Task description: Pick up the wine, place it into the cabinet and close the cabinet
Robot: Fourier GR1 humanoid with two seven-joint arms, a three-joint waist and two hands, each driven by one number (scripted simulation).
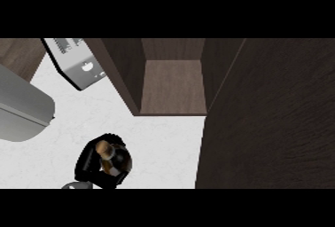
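Left hand (91, 170) curled round wine bottle (111, 157); open cabinet (171, 88) ahead-right of hand; robot should keep bottle upright, clear door (268, 119)

A home kitchen, seen from steeply above. A pale, white speckled table (163, 137) like a stone worktop fills the middle and left of the view. Standing on it is a dark brown wooden cabinet (173, 84) with its door (268, 115) swung wide open on the right, showing a bare wooden shelf inside. At the upper left sits a silver appliance (82, 66) with small knobs and a vented face, much like a toaster oven or microwave. At the far left edge lies a rounded grey metal shape (23, 111), possibly a sink or another appliance; which one cannot be told. Brown wood shows at the top left corner.
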